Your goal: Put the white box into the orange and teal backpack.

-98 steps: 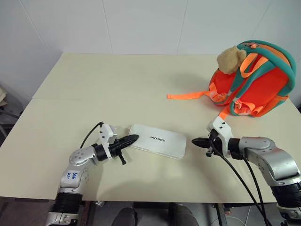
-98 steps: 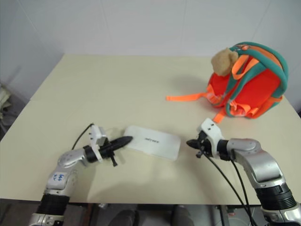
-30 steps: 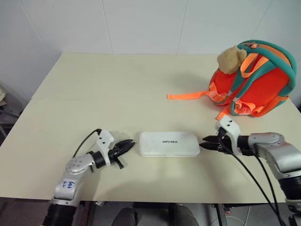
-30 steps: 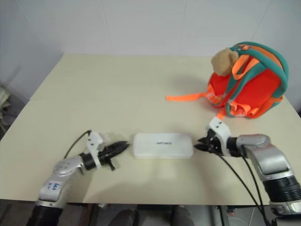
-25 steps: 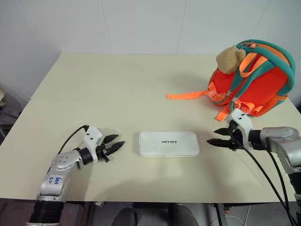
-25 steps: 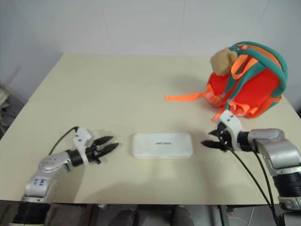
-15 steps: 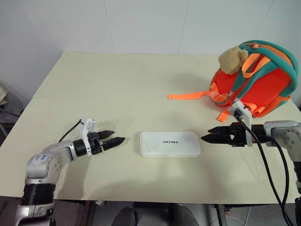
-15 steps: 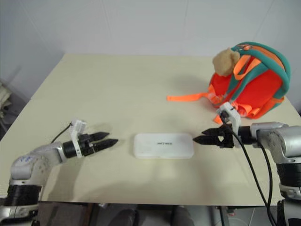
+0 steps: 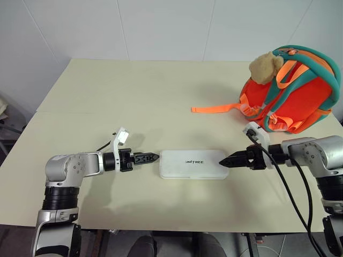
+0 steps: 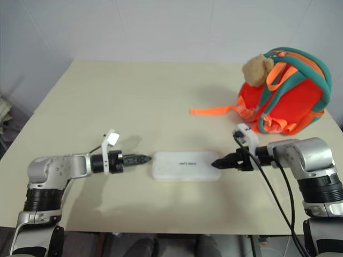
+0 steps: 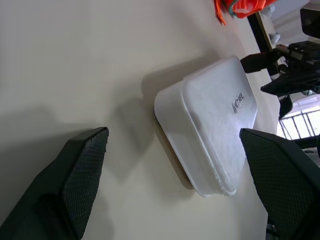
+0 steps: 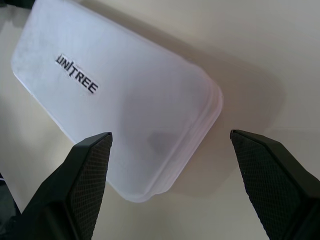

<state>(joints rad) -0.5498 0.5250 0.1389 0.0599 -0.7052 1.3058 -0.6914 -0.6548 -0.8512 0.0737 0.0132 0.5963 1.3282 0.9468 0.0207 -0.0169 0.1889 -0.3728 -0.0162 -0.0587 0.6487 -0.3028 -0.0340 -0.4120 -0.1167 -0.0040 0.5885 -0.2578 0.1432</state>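
Both arms reach level inward, left gripper and right gripper spread wide (nothing pinched), flanking the white box

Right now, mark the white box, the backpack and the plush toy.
white box point(image 9: 193, 163), left eye view, middle of its top face.
orange and teal backpack point(image 9: 300, 99), left eye view, orange side panel.
plush toy point(image 9: 265, 67), left eye view, tan body.

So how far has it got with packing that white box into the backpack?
Early days. Done: the white box lies flat on the table, with an open pincer at each short end. In hand: the left pincer and right pincer are lined up to squeeze it, neither gripping yet. Left: lifting it, carrying it to the backpack at the far right, and putting it inside.
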